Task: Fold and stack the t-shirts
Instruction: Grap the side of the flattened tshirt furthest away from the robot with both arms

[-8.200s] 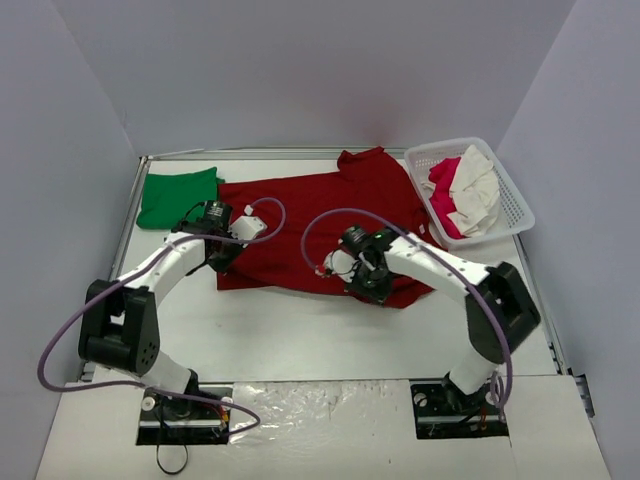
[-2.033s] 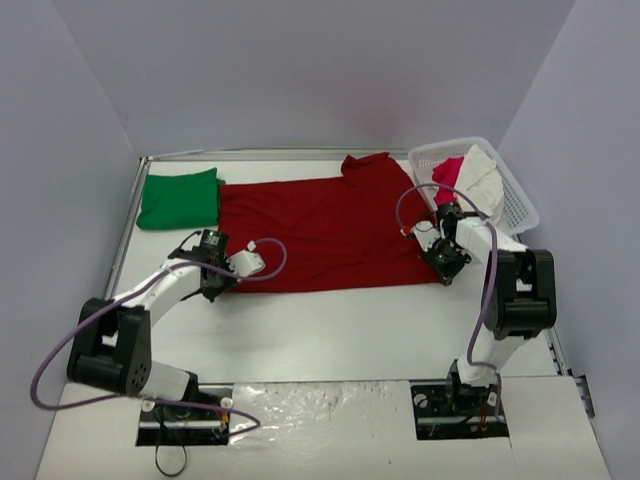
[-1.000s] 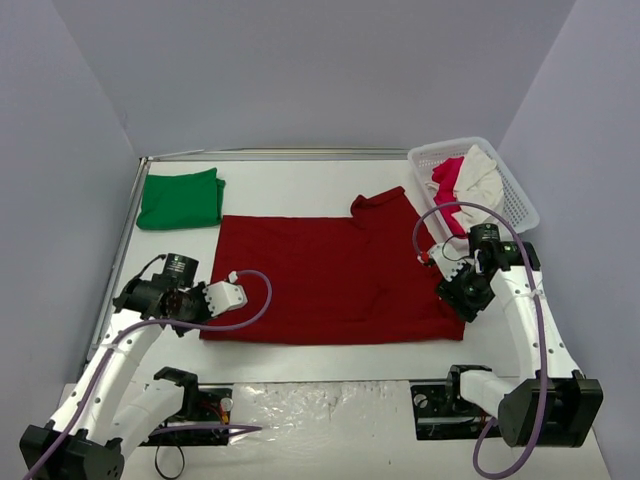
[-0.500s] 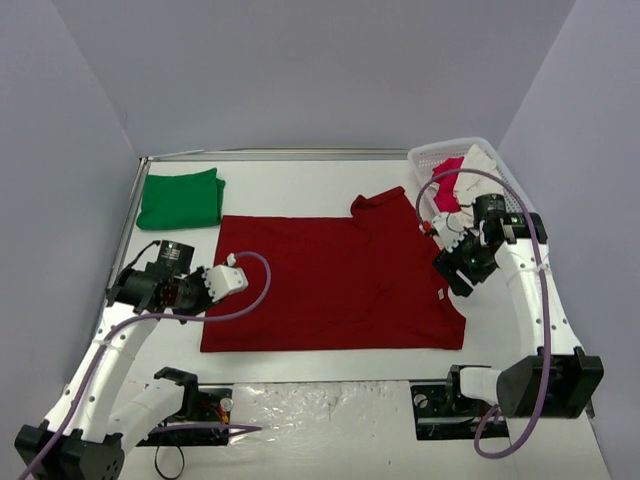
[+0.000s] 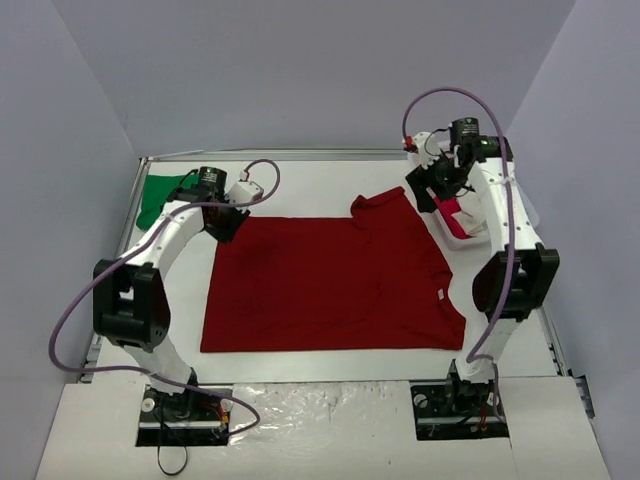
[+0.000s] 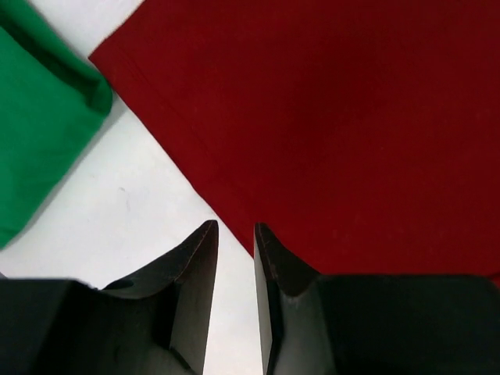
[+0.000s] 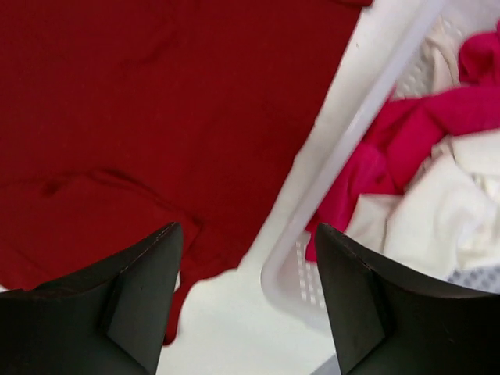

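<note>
The white bench (image 5: 310,185) carries a dark red t-shirt (image 5: 330,280) spread flat across its middle. The cloth is smooth over most of its span, with one rumpled flap turned up at its 1 o'clock corner.

A white slatted basket (image 7: 344,156) sits at 2 o'clock on the bench, just beside that flap and largely hidden by the right arm in the top view. Bright pink cloth (image 7: 406,133) and white cloth (image 7: 437,219) are heaped inside it.

The green t-shirt (image 5: 158,195) lies at 10 o'clock, touching the red one's corner. The left arm partly covers it.

The right arm's fingers (image 7: 148,273) stand wide apart and hold nothing. They hang above the red shirt's edge and the basket rim.

The left arm's fingers (image 6: 201,258) are set to a narrow gap, also empty. They point at the bare bench by the red shirt's 10 o'clock corner.
</note>
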Motion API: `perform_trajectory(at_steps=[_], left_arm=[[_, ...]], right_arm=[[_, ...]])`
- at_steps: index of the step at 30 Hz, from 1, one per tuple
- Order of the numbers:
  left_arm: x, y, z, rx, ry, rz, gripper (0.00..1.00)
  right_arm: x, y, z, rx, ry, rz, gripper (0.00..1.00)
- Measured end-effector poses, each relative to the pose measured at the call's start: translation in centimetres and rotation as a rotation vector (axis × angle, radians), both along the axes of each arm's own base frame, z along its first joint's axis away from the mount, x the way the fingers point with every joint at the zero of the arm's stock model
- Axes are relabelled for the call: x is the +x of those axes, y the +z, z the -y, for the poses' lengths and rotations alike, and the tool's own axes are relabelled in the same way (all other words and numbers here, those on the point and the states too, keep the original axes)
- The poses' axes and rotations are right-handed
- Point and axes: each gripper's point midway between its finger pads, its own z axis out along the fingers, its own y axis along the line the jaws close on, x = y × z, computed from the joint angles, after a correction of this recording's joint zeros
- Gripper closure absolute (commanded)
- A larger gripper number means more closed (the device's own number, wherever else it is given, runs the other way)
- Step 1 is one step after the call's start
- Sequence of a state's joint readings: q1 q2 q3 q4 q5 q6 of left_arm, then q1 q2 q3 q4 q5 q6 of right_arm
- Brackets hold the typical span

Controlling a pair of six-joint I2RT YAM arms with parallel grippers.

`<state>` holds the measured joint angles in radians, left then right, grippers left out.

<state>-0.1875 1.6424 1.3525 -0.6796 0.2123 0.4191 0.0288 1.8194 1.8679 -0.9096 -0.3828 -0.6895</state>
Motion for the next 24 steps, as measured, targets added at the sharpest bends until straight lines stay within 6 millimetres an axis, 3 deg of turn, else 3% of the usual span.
perform_trajectory(at_steps=[4, 11, 19, 24], left_arm=[[3.2, -1.8, 0.1, 0.010, -0.008, -0.001, 0.80], [8.1, -3.5, -0.4, 0.014, -0.087, -0.001, 0.80], [14.7, -4.3, -3.1, -0.016, -0.084, 0.022, 0.80], [15.5, -6.9, -3.1, -0.050, -0.132, -0.057, 0.80]], right_arm=[[2.5, -2.9, -2.6, -0.018, 0.045, -0.045, 0.36], [3.0, -6.8, -6.2, -0.062, 0.126, -0.123, 0.36], [3.4, -9.1, -6.3, -0.081, 0.126, -0.168, 0.36], [3.5, -9.9, -5.8, -0.106, 0.117, -0.183, 0.36]])
